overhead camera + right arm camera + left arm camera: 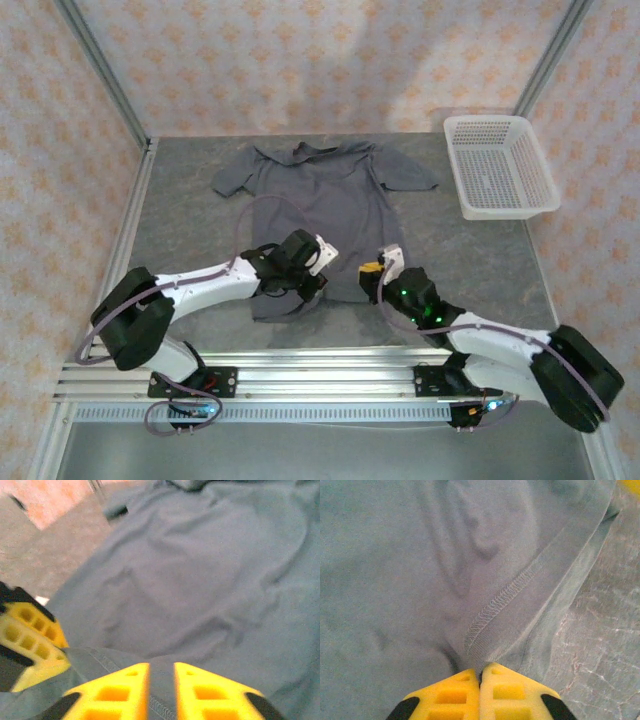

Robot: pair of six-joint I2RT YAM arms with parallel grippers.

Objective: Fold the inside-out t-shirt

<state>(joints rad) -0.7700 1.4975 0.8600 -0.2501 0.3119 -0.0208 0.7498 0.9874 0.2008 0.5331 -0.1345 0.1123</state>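
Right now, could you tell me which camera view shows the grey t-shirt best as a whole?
The top external view: the t-shirt lies there spread out, collar and both sleeves visible. The left wrist view gives a close-up of its stitched hem; the right wrist view shows its wrinkled body and a hem edge.

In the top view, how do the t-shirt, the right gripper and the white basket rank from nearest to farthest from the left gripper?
1. t-shirt: touching, since its near hem is pinched in the left gripper.
2. right gripper: just to the right, at the same hem.
3. white basket: far right part of the table, beyond the right gripper.
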